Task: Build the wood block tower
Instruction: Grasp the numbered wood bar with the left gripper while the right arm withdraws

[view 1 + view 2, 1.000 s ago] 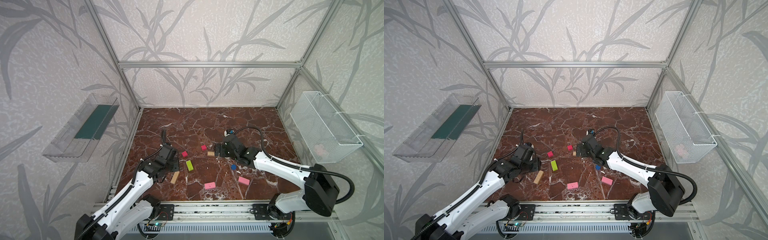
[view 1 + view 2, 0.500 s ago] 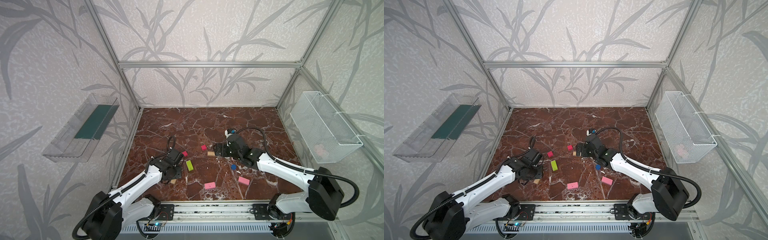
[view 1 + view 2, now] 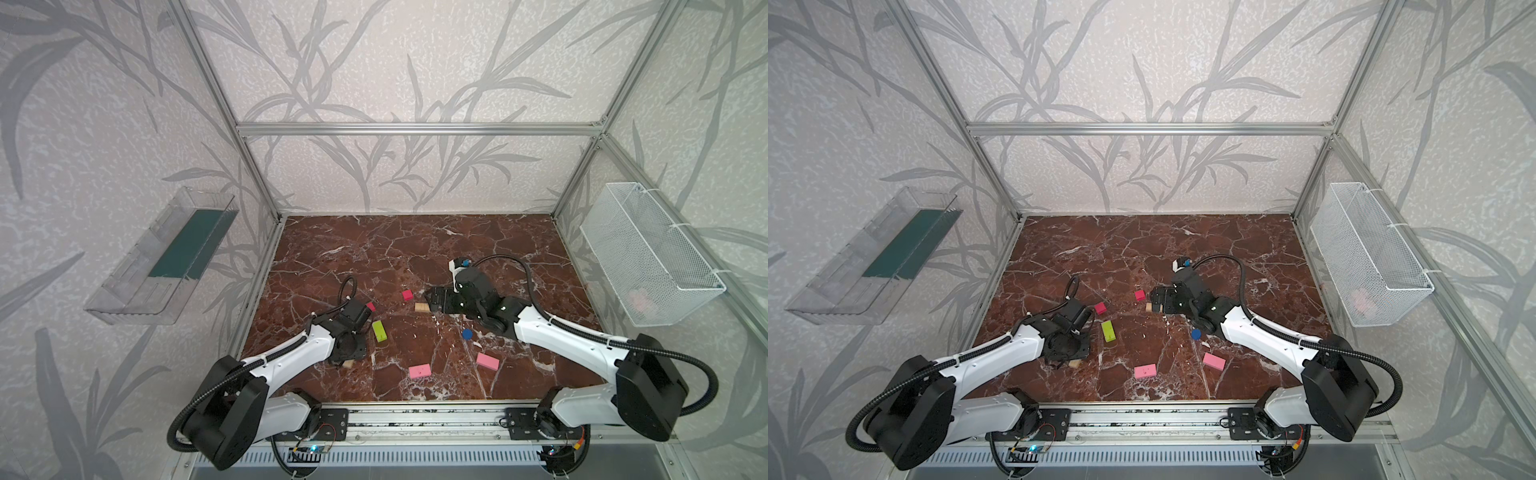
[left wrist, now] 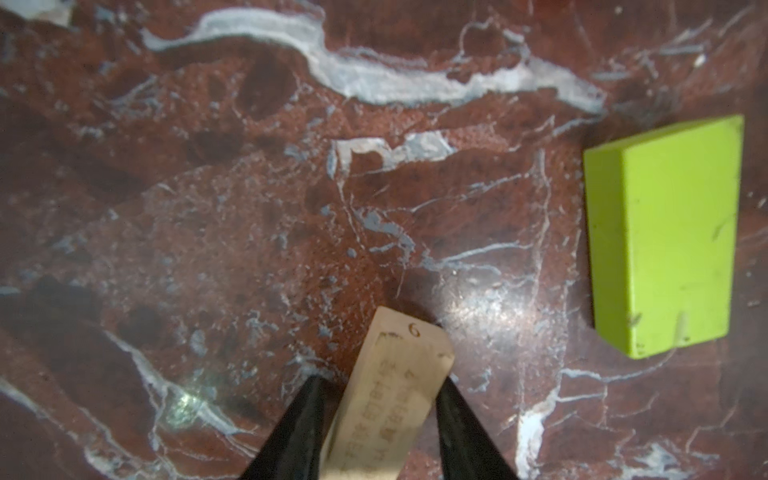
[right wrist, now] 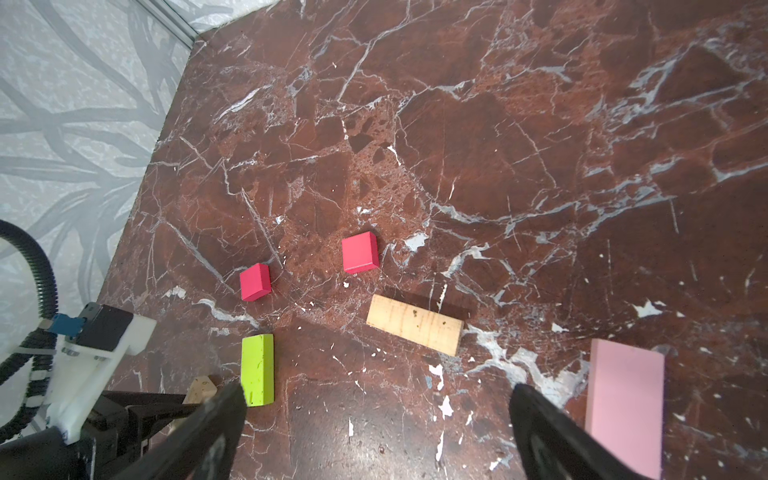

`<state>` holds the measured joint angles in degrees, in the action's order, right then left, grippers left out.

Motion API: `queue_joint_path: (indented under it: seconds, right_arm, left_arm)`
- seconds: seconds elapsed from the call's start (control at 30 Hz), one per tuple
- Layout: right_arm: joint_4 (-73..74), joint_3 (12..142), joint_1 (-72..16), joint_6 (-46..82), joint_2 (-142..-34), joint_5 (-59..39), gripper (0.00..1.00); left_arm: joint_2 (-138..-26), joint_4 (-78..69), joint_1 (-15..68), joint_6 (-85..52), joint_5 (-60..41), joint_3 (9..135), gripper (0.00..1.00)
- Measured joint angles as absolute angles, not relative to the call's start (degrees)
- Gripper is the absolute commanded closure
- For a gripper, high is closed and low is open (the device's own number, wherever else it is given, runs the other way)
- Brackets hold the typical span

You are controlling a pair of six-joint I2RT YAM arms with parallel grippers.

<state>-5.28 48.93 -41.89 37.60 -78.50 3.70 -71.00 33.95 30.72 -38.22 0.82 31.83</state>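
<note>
The wood blocks lie apart on the marble floor, and no tower is in view. My left gripper [image 4: 379, 379] points down at the front left, shut on a tan bar [image 4: 399, 353] whose end peeks out beneath it [image 3: 348, 364]. A lime-green bar [image 3: 379, 331] lies just right of it. My right gripper [image 5: 376, 392] hangs open and empty over the floor, short of the second tan bar [image 5: 415, 328]. Two red cubes [image 5: 359, 252] [image 5: 254, 281] sit beyond that bar. A pink bar [image 5: 625, 403] lies beside one finger. Two pink bars [image 3: 419, 371] [image 3: 487, 361] and a blue disc [image 3: 467, 333] lie near the front.
A white wire basket [image 3: 648, 257] hangs on the right wall and a clear plastic tray [image 3: 166, 257] on the left wall. Aluminium frame posts edge the floor, and the arms' mounting rail [image 3: 415, 415] runs along the front.
The left arm swung toward the front, came down over the tan bar, and its jaws narrowed onto it. The right gripper shifted slightly toward the other tan bar and stayed open.
</note>
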Motion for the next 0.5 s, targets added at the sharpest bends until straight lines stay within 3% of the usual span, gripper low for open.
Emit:
queue_joint_path:
  seconds: [0.23,0.5]
  right_arm:
    - [-4.56,48.51,-41.56,37.60,-78.50,3.03,0.01]
    - [-4.16,47.37,-40.21,37.60,-78.46,1.96,0.01]
  left_arm:
    - [-69.19,33.30,30.87,-38.46,0.16,31.75,1.00]
    - [-59.59,38.96,31.55,-37.36,0.19,35.97,1.00]
